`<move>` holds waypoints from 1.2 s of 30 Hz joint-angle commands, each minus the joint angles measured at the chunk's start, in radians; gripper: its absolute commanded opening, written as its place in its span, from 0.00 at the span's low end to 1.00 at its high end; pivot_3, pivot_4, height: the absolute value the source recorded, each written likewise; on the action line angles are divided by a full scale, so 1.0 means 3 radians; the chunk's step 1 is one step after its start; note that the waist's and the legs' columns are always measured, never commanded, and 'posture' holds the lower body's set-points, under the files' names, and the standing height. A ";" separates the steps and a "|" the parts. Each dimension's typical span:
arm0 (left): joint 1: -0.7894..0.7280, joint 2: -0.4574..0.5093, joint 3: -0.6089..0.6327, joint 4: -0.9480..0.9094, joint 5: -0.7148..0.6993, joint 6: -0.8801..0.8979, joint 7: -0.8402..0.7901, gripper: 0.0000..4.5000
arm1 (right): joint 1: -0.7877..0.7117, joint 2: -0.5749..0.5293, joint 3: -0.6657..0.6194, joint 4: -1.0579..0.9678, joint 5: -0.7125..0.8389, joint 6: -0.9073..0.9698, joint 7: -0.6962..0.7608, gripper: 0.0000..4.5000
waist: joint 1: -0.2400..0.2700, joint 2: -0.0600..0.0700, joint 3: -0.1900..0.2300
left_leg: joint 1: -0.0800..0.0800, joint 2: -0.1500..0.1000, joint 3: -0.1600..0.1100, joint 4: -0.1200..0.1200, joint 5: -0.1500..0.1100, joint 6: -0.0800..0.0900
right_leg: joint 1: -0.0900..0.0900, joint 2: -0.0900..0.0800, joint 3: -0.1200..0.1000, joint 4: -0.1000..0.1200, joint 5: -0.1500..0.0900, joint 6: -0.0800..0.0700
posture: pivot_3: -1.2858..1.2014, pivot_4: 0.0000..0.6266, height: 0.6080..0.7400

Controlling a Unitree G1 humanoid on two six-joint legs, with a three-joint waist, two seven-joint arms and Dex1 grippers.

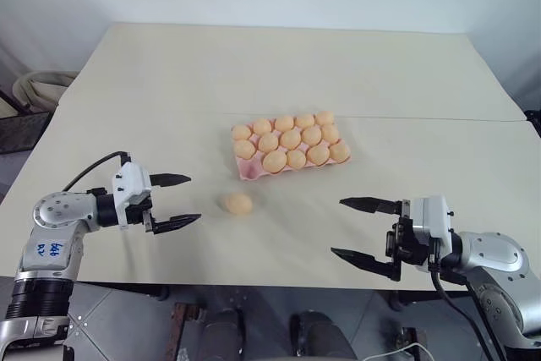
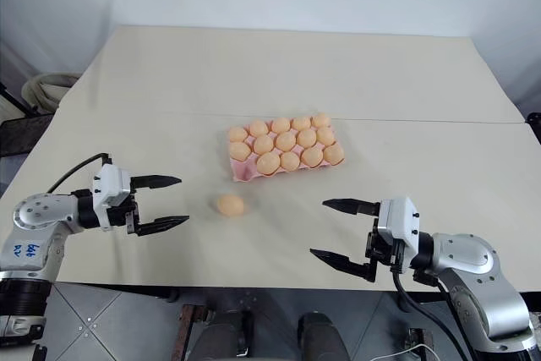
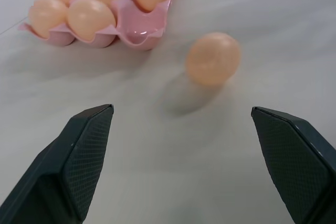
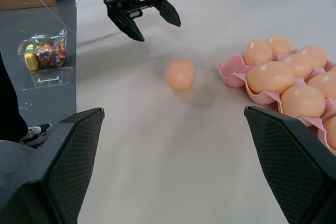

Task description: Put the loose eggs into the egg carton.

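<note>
The left gripper sits at the lower left of the head view, its two black tapered fingers spread wide with nothing between them; in its own wrist view the finger pads show a fine cross-hatched, rubbery texture. Just beyond its tips, a little left of centre in the frame, lies the one loose egg, a smooth, matte, pale orange-tan oval resting on its side on the table, clear of both the fingers and the tray. The right gripper is at the lower right, also wide open and empty, its pointed fingers aimed toward the middle of the frame, with a white blocky housing and a rounded silver-grey joint behind it. Above the loose egg, near the centre of the frame, sits the egg carton, a pink moulded tray with soft scalloped edges, set at a slight angle; its cups hold rows of alike eggs, and the corner cup nearest the loose egg stands open, its glossy pink hollow visible in the left wrist view. The table is a broad, flat, cream surface with a thin seam running across it behind the carton. In the right wrist view a clear plastic box of small colourful items stands on the grey floor past the table edge.
</note>
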 commanded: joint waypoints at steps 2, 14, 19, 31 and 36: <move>-0.0274 -0.0049 -0.0318 -0.0237 0.0136 0.0205 0.0068 0.99 | 0.0025 -0.0091 -0.0157 0.0013 0.0027 -0.0077 0.0087 1.00 | 0.0012 0.0000 0.0000 | -0.0001 -0.0001 0.0000 -0.0001 0.0000 0.0000 | 0.0000 0.0000 -0.0003 0.0000 0.0000 0.0000 | 0.52 0.24 1.00; -0.0696 -0.0382 -0.0904 0.0030 0.0585 0.0347 0.0280 0.99 | 0.0199 -0.0096 -0.0242 -0.0077 0.0030 -0.0067 -0.0020 1.00 | -0.0002 0.0000 0.0000 | 0.0001 0.0001 0.0000 0.0019 0.0003 -0.0001 | 0.0002 0.0011 0.0001 0.0020 0.0001 0.0002 | 0.52 0.24 1.00; -0.0655 -0.0423 -0.0845 0.0039 0.0562 0.0384 0.0336 0.72 | 0.0233 -0.0101 -0.0247 -0.0121 0.0051 -0.0050 -0.0084 1.00 | -0.0001 0.0000 0.0000 | 0.0006 0.0000 -0.0001 0.0023 0.0005 0.0001 | 0.0008 0.0009 0.0002 0.0022 0.0002 0.0004 | 0.52 0.24 1.00; -0.0644 -0.0509 -0.0240 -0.0223 -0.0252 0.0615 0.0243 0.41 | 0.0110 -0.0108 -0.0166 -0.0112 0.0061 0.0024 -0.0132 1.00 | 0.0002 0.0000 0.0000 | 0.0001 0.0001 -0.0003 0.0020 0.0005 0.0000 | 0.0005 0.0008 0.0000 0.0018 0.0002 0.0004 | 0.52 0.24 1.00; -0.0943 -0.0534 -0.0221 0.0045 -0.0132 0.0681 0.0458 0.41 | 0.0151 -0.0166 -0.0297 -0.0053 0.0082 0.0016 -0.0087 1.00 | 0.0009 0.0000 0.0000 | 0.0002 0.0000 -0.0004 0.0021 0.0005 0.0000 | 0.0007 0.0008 -0.0002 0.0017 0.0002 0.0004 | 0.52 0.24 1.00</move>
